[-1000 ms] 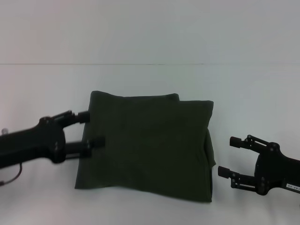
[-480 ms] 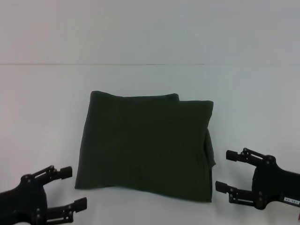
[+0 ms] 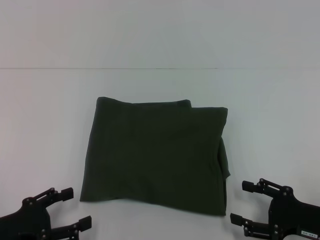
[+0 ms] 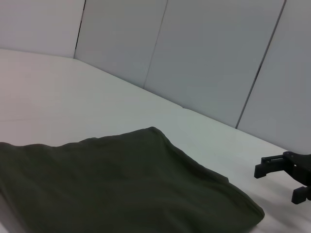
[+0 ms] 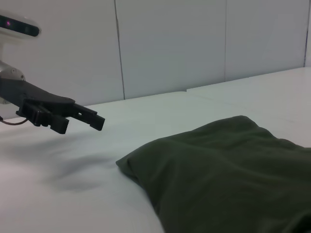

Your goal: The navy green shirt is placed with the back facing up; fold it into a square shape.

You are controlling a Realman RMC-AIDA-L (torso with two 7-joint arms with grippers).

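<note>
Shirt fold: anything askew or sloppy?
Slightly. The navy green shirt lies folded into a rough square, but its layers are offset: the far edge steps near the right, and a lower layer bulges out along the right side. Left hand and right hand sit open, clear of it.

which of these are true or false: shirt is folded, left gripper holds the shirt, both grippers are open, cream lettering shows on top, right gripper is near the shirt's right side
1. The shirt is folded: true.
2. The left gripper holds the shirt: false, it sits apart, off the near left corner.
3. Both grippers are open: true, the right gripper too.
4. Cream lettering shows on top: false, the top is plain.
5. The right gripper is near the shirt's right side: true, off its near right corner.
</note>
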